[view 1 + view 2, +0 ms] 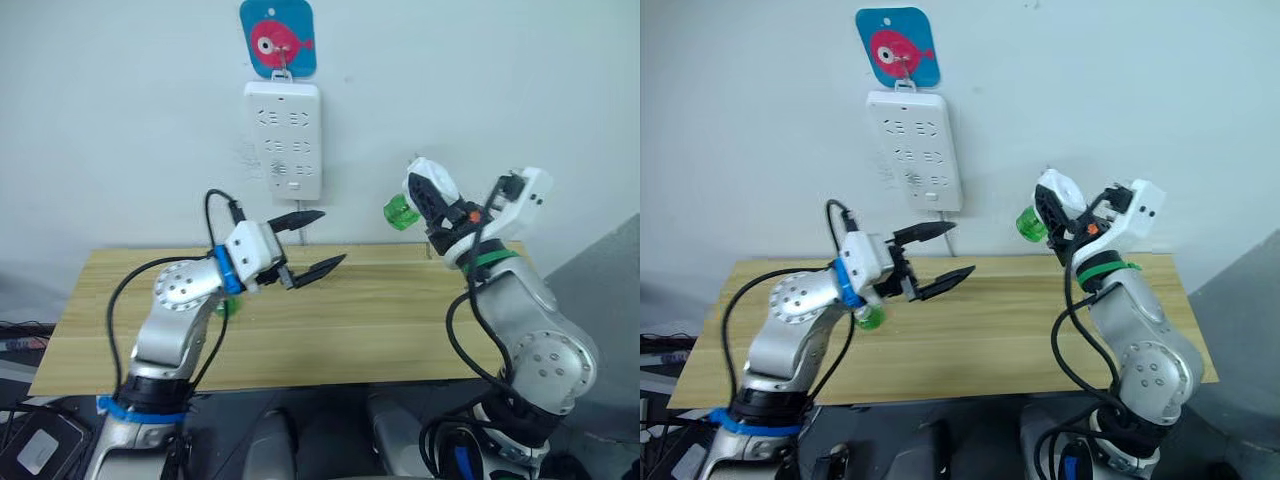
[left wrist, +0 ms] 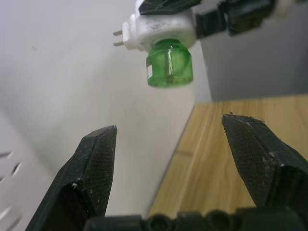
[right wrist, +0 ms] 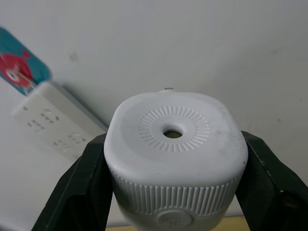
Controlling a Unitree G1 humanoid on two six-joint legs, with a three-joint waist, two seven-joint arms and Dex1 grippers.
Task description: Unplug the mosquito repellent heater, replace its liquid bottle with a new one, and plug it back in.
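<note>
My right gripper is shut on the white mosquito repellent heater, holding it in the air to the right of the wall strip. The heater's round vent faces the right wrist camera, and black fingers clamp both its sides. A translucent green liquid bottle sits screwed into the heater, its prongs bare and pointing toward the wall. My left gripper is open above the table, aimed at the heater with nothing between its fingers. Another small green bottle lies on the table, partly hidden by my left arm.
A long white power strip hangs on the wall under a blue hook plate with a red fish; its sockets are unoccupied. The wooden table stands against the wall, with a grey upright panel beyond its right end.
</note>
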